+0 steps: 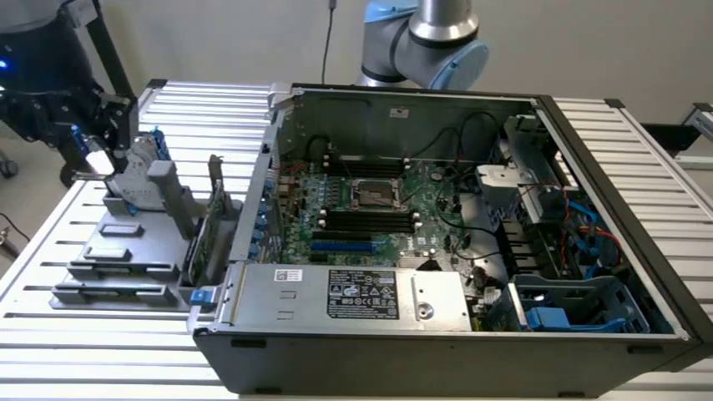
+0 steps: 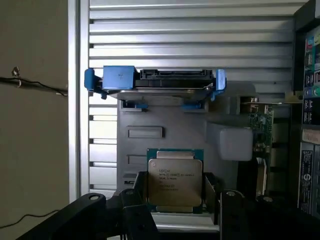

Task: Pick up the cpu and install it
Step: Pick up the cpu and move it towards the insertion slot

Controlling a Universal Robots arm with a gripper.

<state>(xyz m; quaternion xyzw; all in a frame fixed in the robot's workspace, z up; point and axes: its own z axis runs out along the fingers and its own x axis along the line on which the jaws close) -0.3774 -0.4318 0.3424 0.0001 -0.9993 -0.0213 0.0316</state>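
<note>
Hand: the gripper (image 2: 176, 194) has its fingers (image 2: 142, 192) wide apart, set against opposite edges of the cpu (image 2: 175, 180), which they appear to hold.
Cpu: it is over the grey fixture (image 2: 165, 120), close to the hard drive (image 2: 155, 80). Whether it is lifted clear, I cannot tell.
Fixture: it lies by the table's edge on the exterior view's left, beside the computer case (image 1: 446, 355).
Risk, grip: the hold is on thin edges only, so a jolt could tilt the chip or let it slide out.
Risk, lift: a snagged corner in the fixture could twist it between the fingers.
Risk, path: the case wall and the loose cables (image 1: 479, 134) lie on the way to the socket (image 1: 376, 194); a low carry could clip them.
Risk, seating: a turned or tilted chip would likely sit askew in the socket.
Surface: the table (image 1: 89, 355) is slatted pale metal, and the case takes up its middle.
Room: a plain light wall stands behind, with dark equipment (image 1: 33, 50) off the table's far corner on the exterior view's left.
</note>
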